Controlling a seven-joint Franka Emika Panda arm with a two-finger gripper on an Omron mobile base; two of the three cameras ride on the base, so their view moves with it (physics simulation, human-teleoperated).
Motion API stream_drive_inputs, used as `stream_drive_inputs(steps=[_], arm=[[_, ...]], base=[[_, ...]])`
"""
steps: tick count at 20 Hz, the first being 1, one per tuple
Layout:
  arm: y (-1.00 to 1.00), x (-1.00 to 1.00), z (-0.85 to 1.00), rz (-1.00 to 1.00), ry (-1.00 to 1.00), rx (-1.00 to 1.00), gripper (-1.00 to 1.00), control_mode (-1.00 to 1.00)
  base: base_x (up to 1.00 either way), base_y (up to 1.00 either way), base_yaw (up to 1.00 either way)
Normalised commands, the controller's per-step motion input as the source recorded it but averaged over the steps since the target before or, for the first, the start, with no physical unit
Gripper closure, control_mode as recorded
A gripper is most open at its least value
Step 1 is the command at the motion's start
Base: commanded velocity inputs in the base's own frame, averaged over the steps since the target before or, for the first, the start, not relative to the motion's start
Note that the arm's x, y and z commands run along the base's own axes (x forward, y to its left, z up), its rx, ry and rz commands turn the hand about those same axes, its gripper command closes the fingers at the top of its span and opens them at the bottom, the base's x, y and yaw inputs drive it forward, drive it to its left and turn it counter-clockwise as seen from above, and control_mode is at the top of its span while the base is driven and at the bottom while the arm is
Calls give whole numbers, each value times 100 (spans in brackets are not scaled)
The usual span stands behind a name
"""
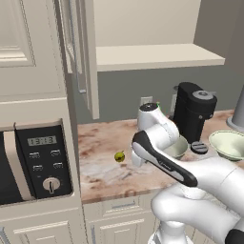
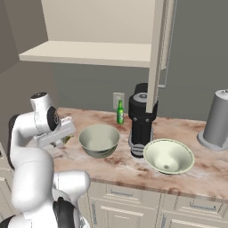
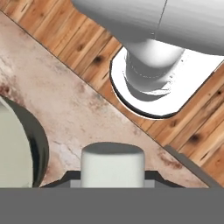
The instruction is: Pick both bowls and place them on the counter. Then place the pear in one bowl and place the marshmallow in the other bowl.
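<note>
Marshmallow (image 3: 113,164) sits nipped in the gripper (image 3: 113,177) just above table (image 3: 74,113) edge, beside deep bowl (image 3: 19,144); prob. v. light, soft, squashy, so hold across its round sides, gentle squeeze.

Pinkish-brown marbled worktop (image 2: 120,167), white veins. Grey-green deep bowl (image 2: 99,139); cream-green shallow bowl (image 2: 168,156). Yellow-green pear (image 1: 119,156), dark spot. White marshmallow (image 3: 113,165). Green bottle (image 2: 120,112).
</note>
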Motion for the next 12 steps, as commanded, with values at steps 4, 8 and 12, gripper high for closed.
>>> stream_drive_inputs(steps=[4,8,12], arm=[[-42,14,22,-5,0,0,100,-100],[-42,15,27,-5,0,0,100,-100],[-51,15,12,-4,0,0,100,-100]], base=[[0,0,0],[0,0,0],[0,0,0]])
